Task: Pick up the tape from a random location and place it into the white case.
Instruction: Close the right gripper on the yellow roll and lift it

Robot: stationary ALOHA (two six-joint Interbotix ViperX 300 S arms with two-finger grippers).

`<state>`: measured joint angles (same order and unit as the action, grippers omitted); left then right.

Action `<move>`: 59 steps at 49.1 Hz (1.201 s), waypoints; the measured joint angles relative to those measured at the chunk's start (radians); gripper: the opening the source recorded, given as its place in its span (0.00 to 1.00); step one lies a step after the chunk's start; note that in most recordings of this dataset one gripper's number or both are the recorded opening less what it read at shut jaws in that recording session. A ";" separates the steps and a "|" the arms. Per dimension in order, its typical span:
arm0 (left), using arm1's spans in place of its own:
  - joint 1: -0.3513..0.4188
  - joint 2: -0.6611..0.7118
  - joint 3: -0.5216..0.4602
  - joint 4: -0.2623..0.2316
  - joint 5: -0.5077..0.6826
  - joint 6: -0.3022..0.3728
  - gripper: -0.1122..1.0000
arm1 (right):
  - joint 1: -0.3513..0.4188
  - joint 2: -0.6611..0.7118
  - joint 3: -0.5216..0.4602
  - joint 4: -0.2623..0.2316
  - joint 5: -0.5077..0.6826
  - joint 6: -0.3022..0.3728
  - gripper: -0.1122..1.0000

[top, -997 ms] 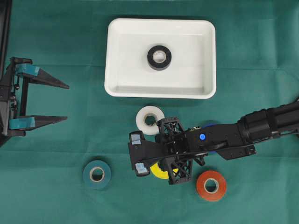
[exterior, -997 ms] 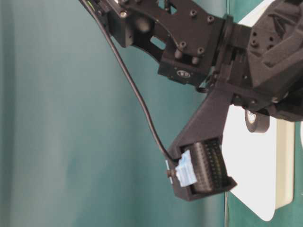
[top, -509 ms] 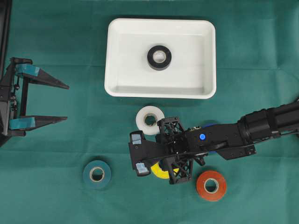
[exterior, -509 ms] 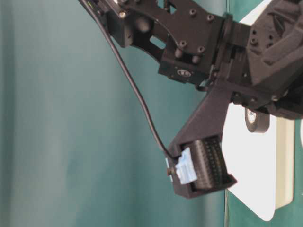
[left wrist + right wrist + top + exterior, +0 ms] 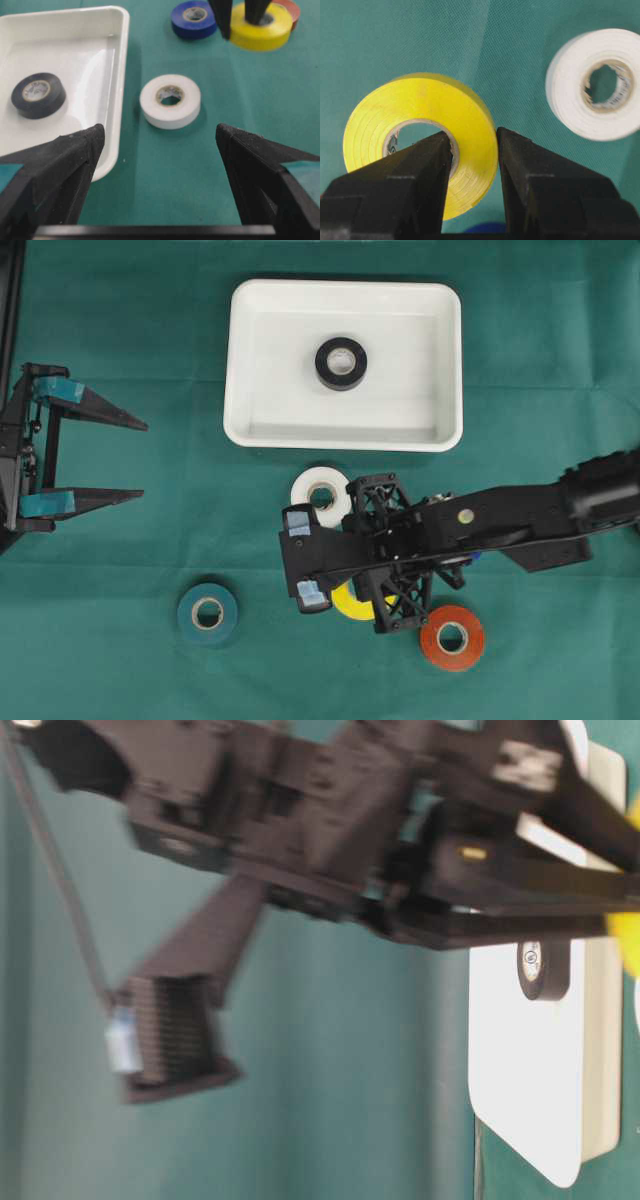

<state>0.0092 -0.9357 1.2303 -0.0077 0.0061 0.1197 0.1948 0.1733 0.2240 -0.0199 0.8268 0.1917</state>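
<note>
The right arm (image 5: pixel 330 830) is motion-blurred at table level, covering the white case (image 5: pixel 520 1120) partly.

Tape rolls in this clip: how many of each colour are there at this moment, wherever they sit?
black tape roll: 1, in the white case
white tape roll: 1
yellow tape roll: 1, pinched by the right gripper
blue tape roll: 1
teal tape roll: 1
orange tape roll: 1
Total: 6 rolls
</note>
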 measured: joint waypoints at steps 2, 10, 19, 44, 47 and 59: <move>0.000 0.000 0.002 0.000 0.000 0.000 0.97 | -0.002 -0.012 -0.005 -0.002 0.018 0.002 0.37; 0.002 0.000 0.000 0.002 0.000 0.000 0.97 | 0.000 -0.060 -0.038 -0.002 0.098 0.000 0.37; 0.000 0.000 0.002 0.002 -0.002 0.000 0.97 | 0.000 -0.104 -0.074 -0.008 0.178 0.000 0.37; 0.000 -0.002 0.000 0.000 0.000 0.000 0.97 | -0.002 -0.153 -0.132 -0.026 0.291 0.000 0.37; 0.000 -0.002 0.002 0.000 0.000 0.000 0.97 | 0.000 -0.153 -0.132 -0.028 0.293 0.000 0.37; 0.000 0.000 0.000 0.000 0.000 0.000 0.97 | -0.002 -0.153 -0.132 -0.028 0.293 0.000 0.37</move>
<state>0.0092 -0.9357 1.2303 -0.0077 0.0061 0.1197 0.1933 0.0199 0.0920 -0.0476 1.1198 0.1917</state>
